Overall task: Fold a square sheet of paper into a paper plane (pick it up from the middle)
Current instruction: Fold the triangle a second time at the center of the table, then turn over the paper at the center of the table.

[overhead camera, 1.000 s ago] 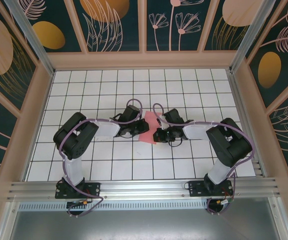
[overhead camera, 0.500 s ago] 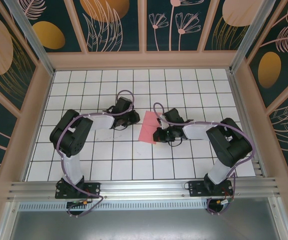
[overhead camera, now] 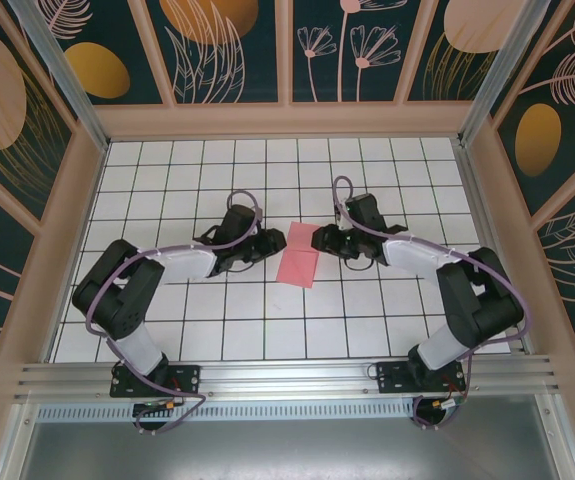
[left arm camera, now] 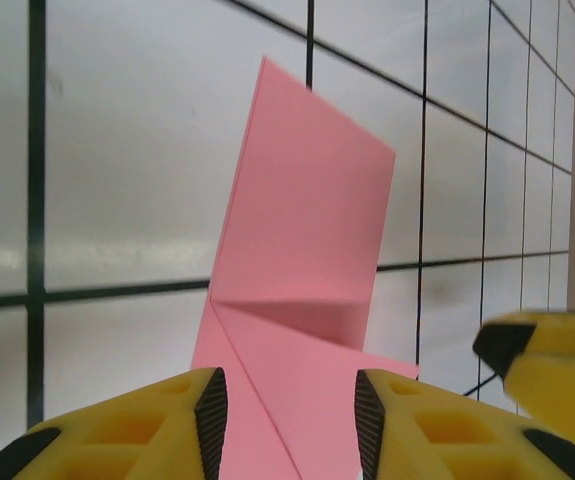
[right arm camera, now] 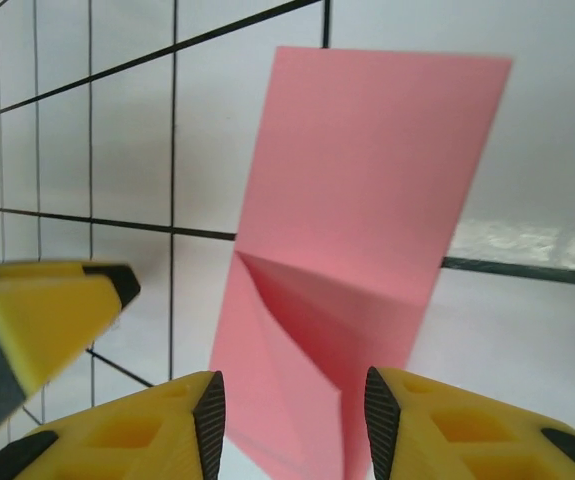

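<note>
The pink sheet of paper (overhead camera: 299, 256) lies on the white grid table, folded to a narrow rectangle with a diagonal flap at one end. My left gripper (overhead camera: 268, 243) sits just left of it, open. My right gripper (overhead camera: 318, 240) sits just right of its far end, open too. In the left wrist view the paper (left arm camera: 307, 220) stretches ahead of the open gripper (left arm camera: 290, 425), its near end between the fingers. In the right wrist view the paper (right arm camera: 367, 190) lies likewise before the open gripper (right arm camera: 289, 425). A paper plane is out of view.
The white grid table (overhead camera: 217, 330) is walled in by wooden panels (overhead camera: 287, 120) at the back and both sides. A metal rail (overhead camera: 287, 380) with the arm bases runs along the near edge. Each wrist view catches the other gripper's yellow finger (left arm camera: 557, 365) (right arm camera: 37, 320).
Both grippers have opened and let go of the paper. The left gripper pulled back to the left, the right one shifted up and away, and the paper now lies uncovered between them.
</note>
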Robot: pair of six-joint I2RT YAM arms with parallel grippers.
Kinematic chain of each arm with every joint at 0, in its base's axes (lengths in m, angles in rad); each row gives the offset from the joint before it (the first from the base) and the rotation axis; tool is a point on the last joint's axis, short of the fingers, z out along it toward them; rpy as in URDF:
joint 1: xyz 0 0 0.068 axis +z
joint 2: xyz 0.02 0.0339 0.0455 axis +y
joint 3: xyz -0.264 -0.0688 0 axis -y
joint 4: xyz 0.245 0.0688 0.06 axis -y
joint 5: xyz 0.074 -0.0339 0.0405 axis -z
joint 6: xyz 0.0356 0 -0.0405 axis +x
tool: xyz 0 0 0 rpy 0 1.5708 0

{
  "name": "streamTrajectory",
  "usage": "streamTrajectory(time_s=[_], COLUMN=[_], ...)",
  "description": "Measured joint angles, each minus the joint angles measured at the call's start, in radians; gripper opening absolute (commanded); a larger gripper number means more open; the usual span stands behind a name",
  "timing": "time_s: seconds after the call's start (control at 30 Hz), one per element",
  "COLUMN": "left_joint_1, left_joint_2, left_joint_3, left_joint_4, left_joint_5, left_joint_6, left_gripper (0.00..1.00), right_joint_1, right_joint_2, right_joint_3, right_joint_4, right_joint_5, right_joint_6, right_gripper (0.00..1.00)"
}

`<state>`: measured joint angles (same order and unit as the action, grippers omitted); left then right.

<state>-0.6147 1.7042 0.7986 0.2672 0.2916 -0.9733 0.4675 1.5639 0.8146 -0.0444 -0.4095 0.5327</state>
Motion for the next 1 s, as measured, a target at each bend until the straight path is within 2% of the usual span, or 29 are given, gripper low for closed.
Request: streamTrajectory(time_s=[0.13,0.23,0.4,0.47,0.6,1.0], left_joint_1=[-0.027,-0.043,-0.050,-0.050,-0.050,-0.056], left_joint_2=[0.003,0.024,0.049,0.053,0.059,0.103], left_joint_3=[-0.025,-0.025,-0.025,-0.025,-0.025,-0.023], left_joint_4=[0.056,0.103,0.126,0.129,0.141,0.187], left_joint_5=[0.021,0.027,0.039,0.040,0.042,0.084], left_joint_6=[-0.057,-0.085,-0.110,-0.114,-0.118,-0.121], left_gripper=[0.42,0.42,0.43,0.43,0.44,0.46], right_joint_1=[-0.004,-0.004,-0.004,-0.004,-0.016,-0.052], right_joint_2=[0.055,0.107,0.146,0.150,0.151,0.151], right_joint_3=[0.003,0.015,0.019,0.019,0.019,-0.012], right_joint_4=[-0.003,-0.008,-0.003,0.003,0.021,0.066], right_joint_5=[-0.028,-0.064,-0.111,-0.120,-0.134,-0.142], right_joint_6=[-0.030,-0.052,-0.073,-0.077,-0.074,-0.047], right_gripper=[0.43,0.38,0.16,0.11,0.08,0.07])
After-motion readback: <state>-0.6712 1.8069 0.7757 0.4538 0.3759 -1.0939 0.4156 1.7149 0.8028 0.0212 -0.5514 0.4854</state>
